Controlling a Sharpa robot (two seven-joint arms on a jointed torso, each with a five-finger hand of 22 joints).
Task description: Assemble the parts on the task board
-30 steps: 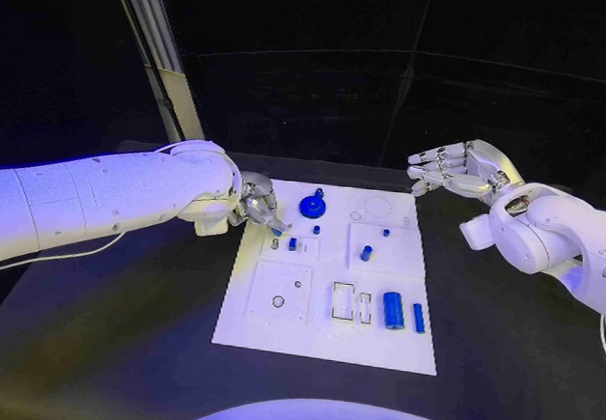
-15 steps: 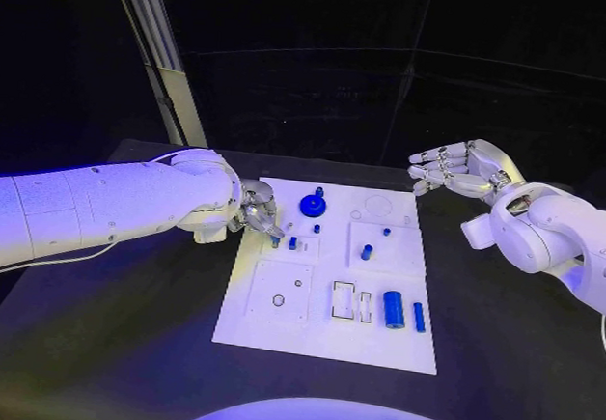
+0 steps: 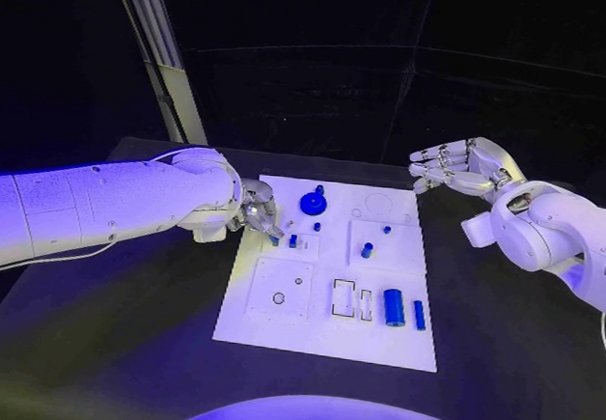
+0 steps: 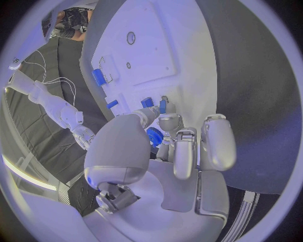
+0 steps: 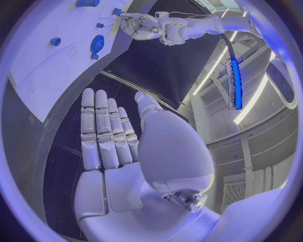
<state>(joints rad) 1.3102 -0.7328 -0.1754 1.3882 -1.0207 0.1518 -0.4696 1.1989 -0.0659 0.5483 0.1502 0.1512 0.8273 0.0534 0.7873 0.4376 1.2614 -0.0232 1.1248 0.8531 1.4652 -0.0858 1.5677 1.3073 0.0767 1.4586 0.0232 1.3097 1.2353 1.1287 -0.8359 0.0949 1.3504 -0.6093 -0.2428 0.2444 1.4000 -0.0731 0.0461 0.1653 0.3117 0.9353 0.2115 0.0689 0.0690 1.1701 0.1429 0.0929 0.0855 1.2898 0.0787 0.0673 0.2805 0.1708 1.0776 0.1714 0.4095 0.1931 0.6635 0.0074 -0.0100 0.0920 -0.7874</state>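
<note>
Left hand [image 3: 258, 210] at the board's [image 3: 325, 342] left edge; right hand [image 3: 460, 169] part open off its far right corner.

The left hand hangs over the far-left part of the white board on the black counter [image 3: 112, 352], fingers curled down toward a small blue peg [image 3: 293, 241]; the wrist view shows a blue piece [image 4: 162, 106] at its fingertips [image 4: 166, 119], but whether it is pinched I cannot tell. The right hand holds nothing, fingers slightly bent and close together, above the counter beside the board. On the board: a round blue knob [image 3: 312, 206] at the far middle, two short pegs [image 3: 366, 252] right of centre, a thick blue cylinder [image 3: 393, 310] and a thin bar [image 3: 418, 317] side by side near the right edge.
</note>
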